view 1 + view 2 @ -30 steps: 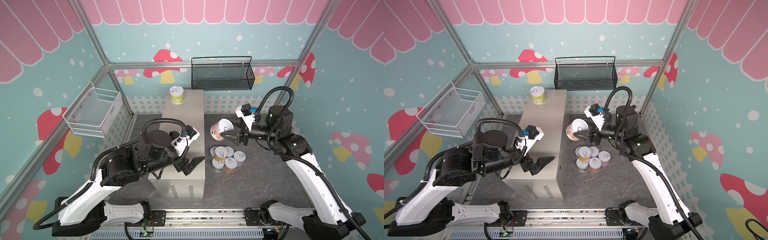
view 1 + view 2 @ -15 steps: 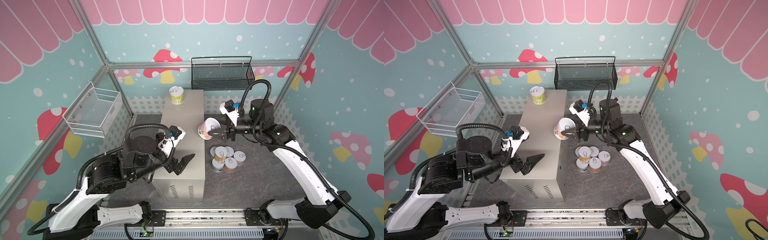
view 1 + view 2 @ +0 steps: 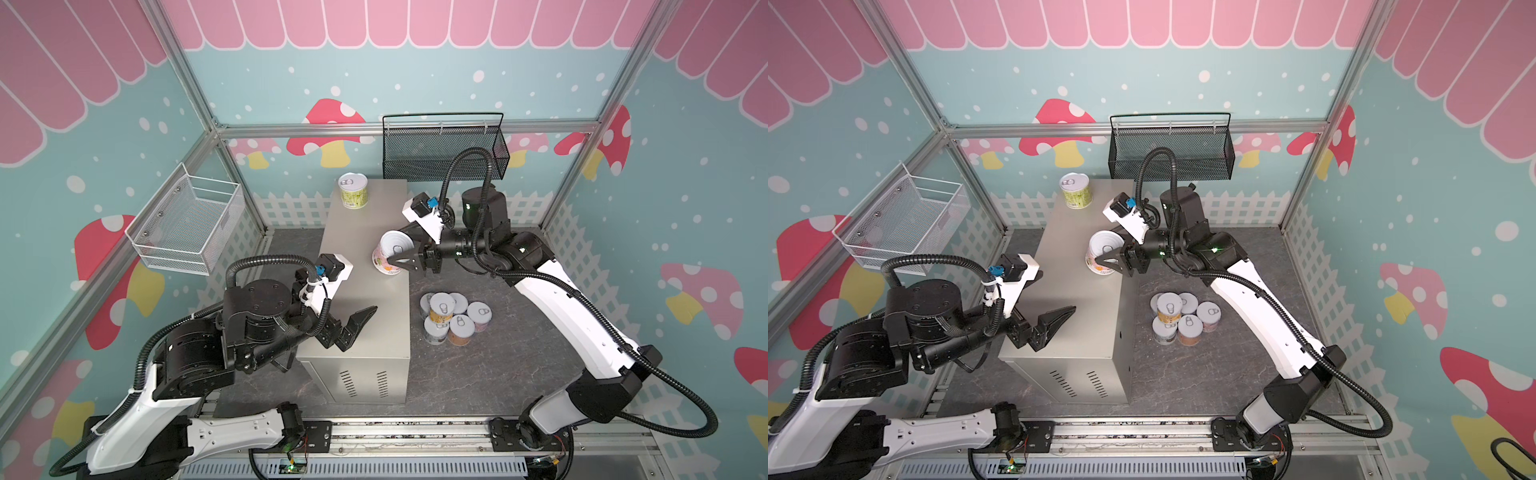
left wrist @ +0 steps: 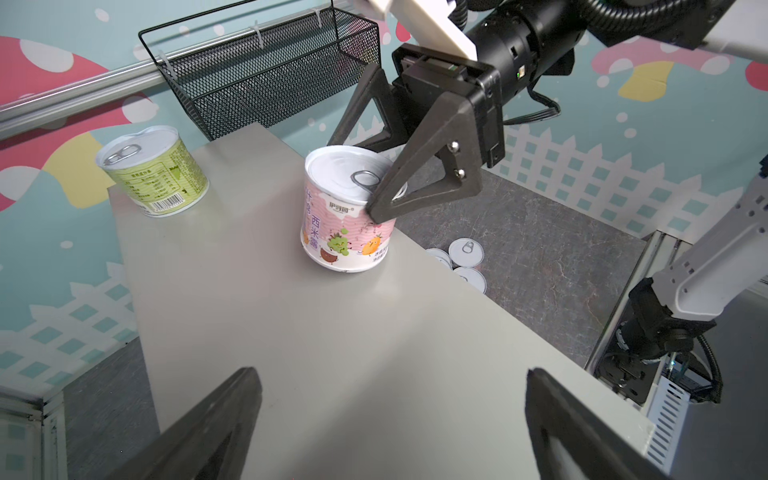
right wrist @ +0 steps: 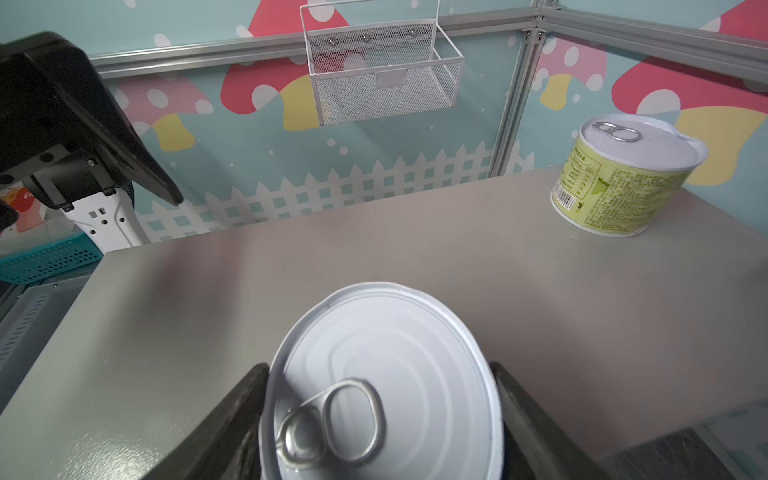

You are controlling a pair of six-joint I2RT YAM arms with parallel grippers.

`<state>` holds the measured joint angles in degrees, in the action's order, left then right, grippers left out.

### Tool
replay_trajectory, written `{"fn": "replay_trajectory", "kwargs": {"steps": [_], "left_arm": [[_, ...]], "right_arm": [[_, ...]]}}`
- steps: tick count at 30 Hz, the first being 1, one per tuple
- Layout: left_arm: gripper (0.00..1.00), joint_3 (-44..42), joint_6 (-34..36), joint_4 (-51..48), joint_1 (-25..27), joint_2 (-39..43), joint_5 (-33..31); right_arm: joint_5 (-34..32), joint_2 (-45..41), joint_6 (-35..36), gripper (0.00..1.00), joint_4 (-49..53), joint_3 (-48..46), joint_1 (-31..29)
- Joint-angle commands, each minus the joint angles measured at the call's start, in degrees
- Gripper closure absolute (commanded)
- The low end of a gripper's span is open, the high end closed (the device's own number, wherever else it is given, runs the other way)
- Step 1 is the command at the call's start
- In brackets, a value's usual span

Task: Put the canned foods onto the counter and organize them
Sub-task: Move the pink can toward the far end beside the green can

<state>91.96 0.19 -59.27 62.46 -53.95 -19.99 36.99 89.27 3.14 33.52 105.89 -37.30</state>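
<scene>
Left wrist view: right gripper (image 4: 353,178) is closed on the pink-labelled can (image 4: 347,216), jaws clamping it near the lid rim. The can is tilted slightly over the worktop (image 4: 332,353), close to its edge. Its base looks at or just above the surface; contact cannot be confirmed. Green-labelled can (image 4: 156,174) stands upright at the far end, well apart. Left gripper (image 4: 392,374) is spread wide and empty over the near end. Six cans (image 3: 453,318) sit clustered on the dark floor beside the worktop in both top views. Judgement: one placed, one being set down, six to go; arranging not yet begun.
</scene>
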Motion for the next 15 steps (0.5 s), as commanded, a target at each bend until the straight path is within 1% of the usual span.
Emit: {"fn": "replay_trajectory", "kwargs": {"steps": [1,4,10,15], "left_arm": [[0.01,-0.88,-0.54,-0.15,0.33,0.78,-2.08],[0.01,-1.08,-0.62,-1.04,0.3,0.81,-4.01],[0.01,-1.6,-0.7,-1.9,0.39,1.12,-7.48],[0.01,-2.31,-0.71,-1.75,0.3,2.35,-8.2]], "right_arm": [[-2.55,1.71,1.77,0.33,0.67,2.87,-0.95],[-4.35,3.62,1.62,0.33,1.09,4.35,-1.5],[-10.3,6.87,-0.43,0.33,1.37,7.32,-1.75],[-13.83,9.18,-1.12,0.32,1.48,9.26,-1.77]]}}
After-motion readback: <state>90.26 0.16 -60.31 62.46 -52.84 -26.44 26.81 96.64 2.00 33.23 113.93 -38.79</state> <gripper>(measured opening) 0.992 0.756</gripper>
